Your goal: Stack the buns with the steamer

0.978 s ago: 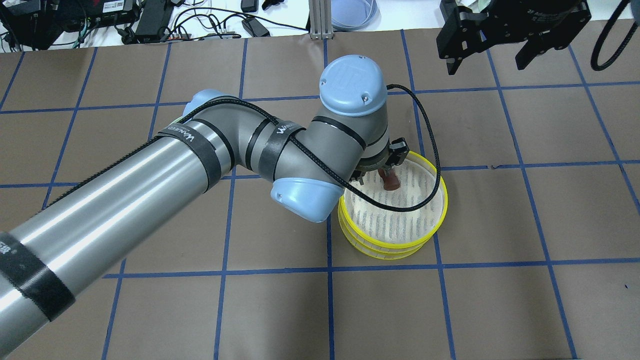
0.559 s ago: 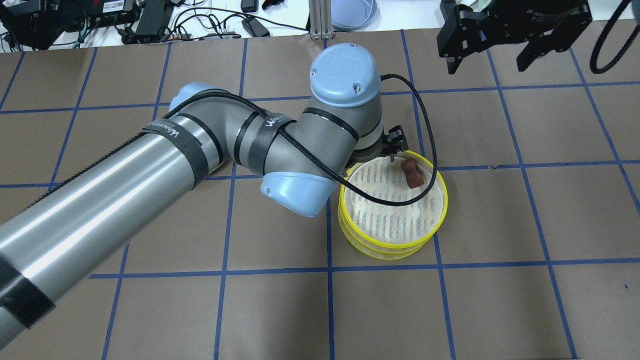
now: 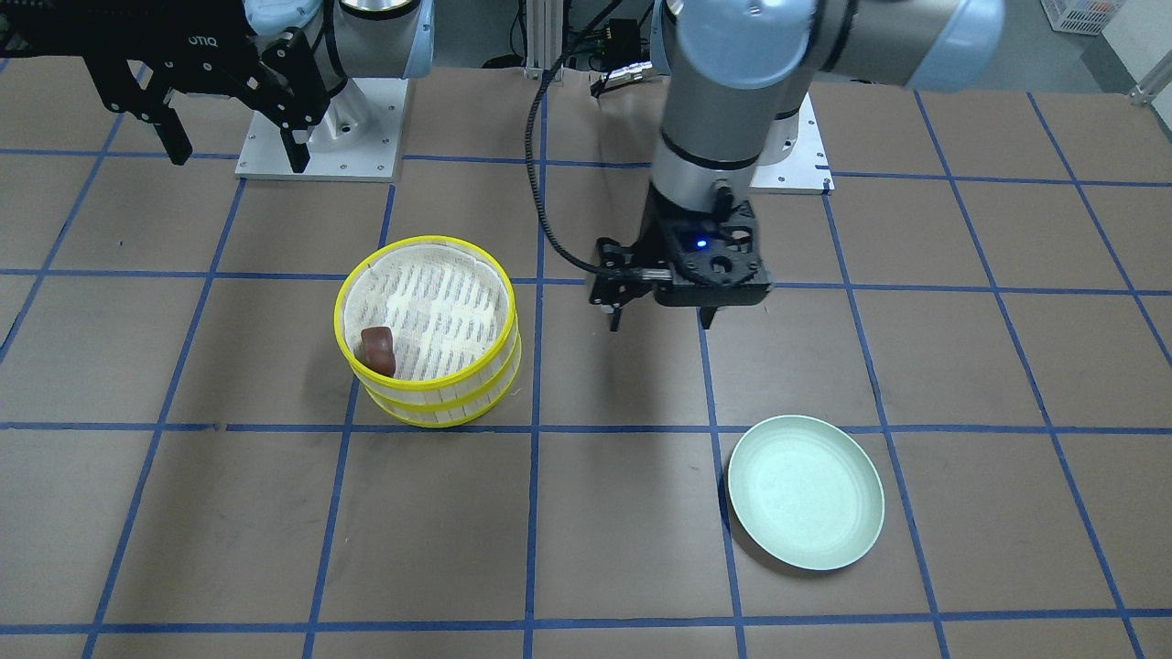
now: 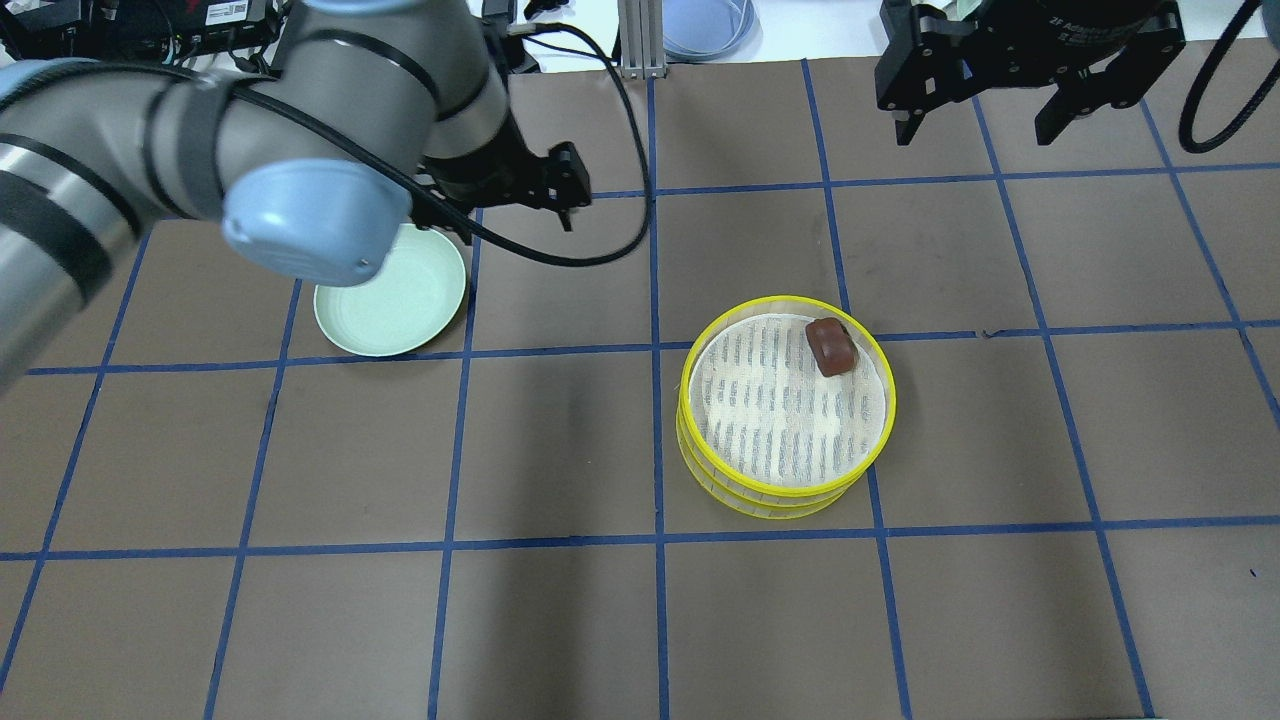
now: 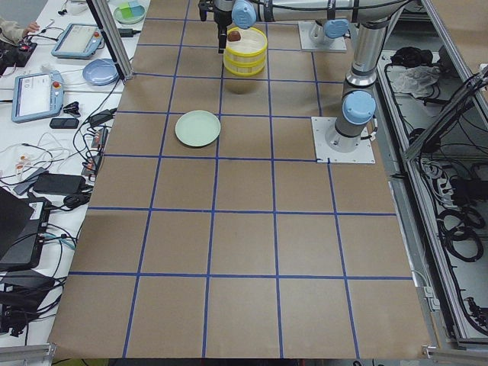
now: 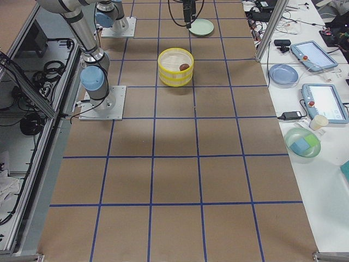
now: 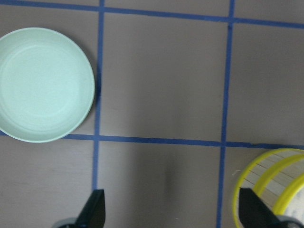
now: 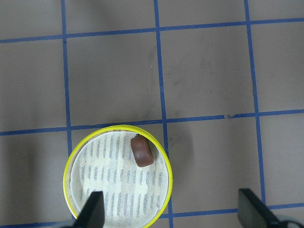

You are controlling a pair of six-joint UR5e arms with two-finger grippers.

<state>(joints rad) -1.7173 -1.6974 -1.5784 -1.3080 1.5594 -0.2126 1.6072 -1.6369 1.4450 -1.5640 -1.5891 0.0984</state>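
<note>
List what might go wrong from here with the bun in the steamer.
1. The dark reddish-brown bun lies close against the rim of the yellow-rimmed round steamer. Anything stacked on top or gripping that side might pinch it.
2. The steamer is a stack of tiers, so a sideways knock from the open left gripper now hanging up near the plate could shift them.
3. No cream-white bun shows in any view and the pale green round plate is empty, so a second bun's place cannot be confirmed.
</note>
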